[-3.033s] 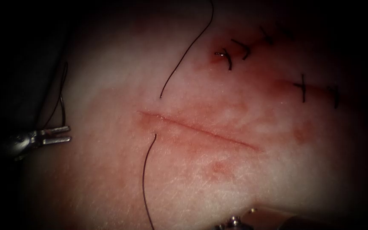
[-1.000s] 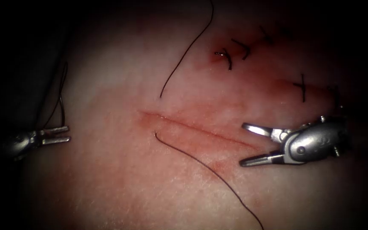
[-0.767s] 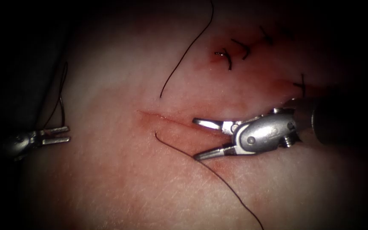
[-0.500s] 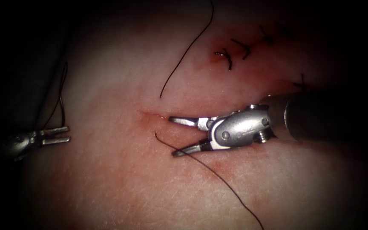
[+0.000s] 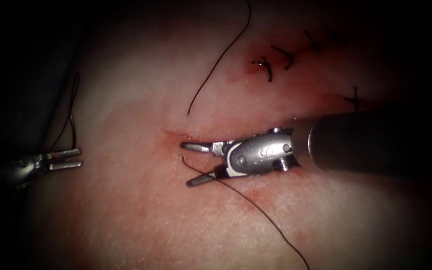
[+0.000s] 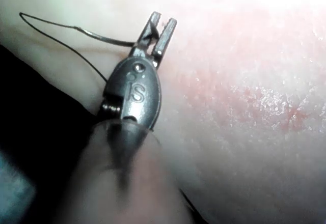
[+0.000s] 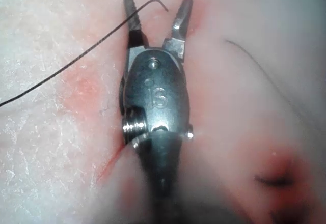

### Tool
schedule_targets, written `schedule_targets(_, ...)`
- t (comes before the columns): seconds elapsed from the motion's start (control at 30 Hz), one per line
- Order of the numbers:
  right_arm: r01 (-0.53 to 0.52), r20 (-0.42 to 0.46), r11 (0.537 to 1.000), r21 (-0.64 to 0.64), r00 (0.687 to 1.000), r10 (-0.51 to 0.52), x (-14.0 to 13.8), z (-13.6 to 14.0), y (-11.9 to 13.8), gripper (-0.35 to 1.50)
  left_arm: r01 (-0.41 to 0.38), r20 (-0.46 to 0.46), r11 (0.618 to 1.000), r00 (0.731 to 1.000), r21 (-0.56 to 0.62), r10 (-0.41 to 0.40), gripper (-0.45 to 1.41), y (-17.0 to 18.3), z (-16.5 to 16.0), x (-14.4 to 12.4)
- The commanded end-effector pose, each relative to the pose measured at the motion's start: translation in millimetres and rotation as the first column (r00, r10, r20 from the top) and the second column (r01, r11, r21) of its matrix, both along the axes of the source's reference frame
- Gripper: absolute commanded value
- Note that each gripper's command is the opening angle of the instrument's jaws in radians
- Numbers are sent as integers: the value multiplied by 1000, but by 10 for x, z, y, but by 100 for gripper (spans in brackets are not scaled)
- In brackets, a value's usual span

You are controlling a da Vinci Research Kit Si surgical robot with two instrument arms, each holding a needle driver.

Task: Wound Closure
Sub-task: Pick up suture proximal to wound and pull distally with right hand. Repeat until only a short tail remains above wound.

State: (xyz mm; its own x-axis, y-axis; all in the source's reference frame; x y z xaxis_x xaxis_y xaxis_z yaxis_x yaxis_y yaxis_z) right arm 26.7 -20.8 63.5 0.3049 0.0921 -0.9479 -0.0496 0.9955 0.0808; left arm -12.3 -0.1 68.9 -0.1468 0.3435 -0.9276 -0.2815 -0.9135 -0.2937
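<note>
Our right claw (image 5: 192, 164) has swept in along the cut (image 5: 256, 159) to its left end, jaws wide and empty astride the thread (image 5: 256, 210) tail, while the left claw (image 5: 71, 158) (well left, off the tissue (image 5: 141, 220)) grips the needle (image 6: 104, 37), so closure waits.

You have two claws in front of you: the left claw (image 5: 81, 157), closed on the one needle (image 6: 102, 36), which is clear of the tissue, and the right claw (image 5: 185, 165), spread wide and holding nothing. There is one piece of tissue (image 5: 151, 225) with one open cut (image 5: 171, 133) in it. You can count three stretches of thread: one running down from the top (image 5: 221, 57), one trailing off below the cut (image 5: 261, 215), and one looped by the left claw (image 5: 71, 120). At least four finished stitches (image 5: 267, 69) sit at the upper right.
</note>
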Motion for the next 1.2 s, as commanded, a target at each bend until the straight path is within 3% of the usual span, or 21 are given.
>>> schedule_targets(0.03, -1, -6, 1000, 1, 1000, 1, 8, 7, -1, 81, 0, 1, 1000, 1000, 1, 0, -45, -3, 8, -5)
schedule_targets(0.07, -1, -6, 1000, 2, 1000, 1, 8, 6, 0, 61, 0, 1, 1000, 1000, 1, 0, -45, -3, 8, -5)
schedule_targets(0.1, 4, -3, 1000, 3, 1000, -4, 8, 6, 0, 20, 0, 1, 1000, 1000, 1, 0, -45, -3, 8, -5)
schedule_targets(0.13, 16, 5, 1000, 7, 1000, -16, 8, 6, 0, -35, 0, 1, 1000, 1000, 1, 0, -45, -3, 8, -5)
schedule_targets(0.43, 42, 20, 999, -2, 999, -42, 10, -7, -13, -35, -1, 2, 1000, 1000, 1, 1, -45, -3, 8, -5)
schedule_targets(0.57, 73, -7, 997, -23, 997, -73, 13, -31, -38, -35, -1, 2, 1000, 1000, 1, 1, -45, -2, 9, -5)
schedule_targets(0.67, 110, -36, 993, -49, 993, -112, 21, -59, -81, -35, -1, 4, 1000, 1000, 1, 1, -45, -3, 9, -7)
schedule_targets(0.9, 180, -30, 980, -83, 983, -183, 29, -82, -138, -35, 0, 4, 1000, 1000, 1, 0, -45, -3, 9, -8)
schedule_targets(1.03, 223, -49, 971, -92, 973, -228, 24, -112, -185, -35, -1, 10, 1000, 1000, 3, 1, -45, 0, 8, -13)
schedule_targets(1.2, 225, -46, 970, -89, 972, -230, 15, -129, -196, -35, 0, 15, 1000, 1000, 5, 0, -45, 3, 7, -21)
